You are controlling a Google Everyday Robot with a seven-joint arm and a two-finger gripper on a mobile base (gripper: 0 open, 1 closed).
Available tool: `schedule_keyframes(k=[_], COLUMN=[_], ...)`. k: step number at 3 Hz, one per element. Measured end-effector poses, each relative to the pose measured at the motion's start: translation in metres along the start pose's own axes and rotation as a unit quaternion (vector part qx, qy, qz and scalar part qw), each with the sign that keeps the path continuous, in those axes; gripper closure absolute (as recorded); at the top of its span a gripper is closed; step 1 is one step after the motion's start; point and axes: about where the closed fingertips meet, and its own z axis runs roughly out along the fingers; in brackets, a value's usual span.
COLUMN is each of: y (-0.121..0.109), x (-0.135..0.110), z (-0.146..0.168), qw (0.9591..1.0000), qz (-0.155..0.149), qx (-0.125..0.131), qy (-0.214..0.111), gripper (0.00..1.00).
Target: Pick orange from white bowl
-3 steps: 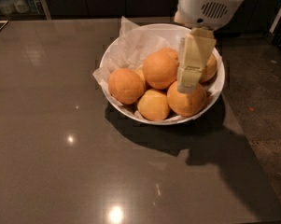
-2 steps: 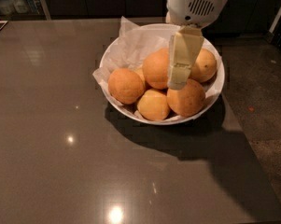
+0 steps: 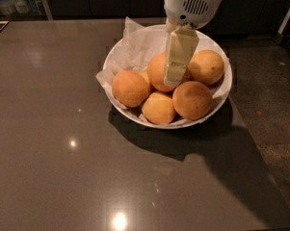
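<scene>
The white bowl (image 3: 217,110), lined with crinkled white paper (image 3: 137,47), stands on the grey table and holds several oranges. A round deep-orange orange (image 3: 156,72) lies in the middle of the pile. My gripper (image 3: 172,79) hangs down from the white wrist housing (image 3: 192,4) at the top. Its cream tip is right over this middle orange and hides its right side. Whether it touches the fruit cannot be told. Other oranges lie at the left (image 3: 130,88), front right (image 3: 191,100), back right (image 3: 207,66), and a paler one at the front (image 3: 159,108).
The bowl sits on a glossy dark grey table (image 3: 62,153) with ceiling-light reflections. To the right of the table a speckled dark floor (image 3: 274,105) shows. Dark cabinets run along the back.
My gripper has moved left across the bowl, from over the right-hand oranges to over the middle orange. The oranges and bowl have not moved.
</scene>
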Motion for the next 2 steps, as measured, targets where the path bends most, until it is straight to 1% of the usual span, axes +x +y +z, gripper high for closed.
schedule_keyframes(k=[1,2], y=[-0.007,-0.0142], x=[-0.0013,-0.0008], z=[0.0076,0.0148], qw=[0.9999,0.9998], qz=[0.007,0.012], qx=[-0.009,-0.017], qy=[-0.001,-0.001], gripper=[0.2,0.22])
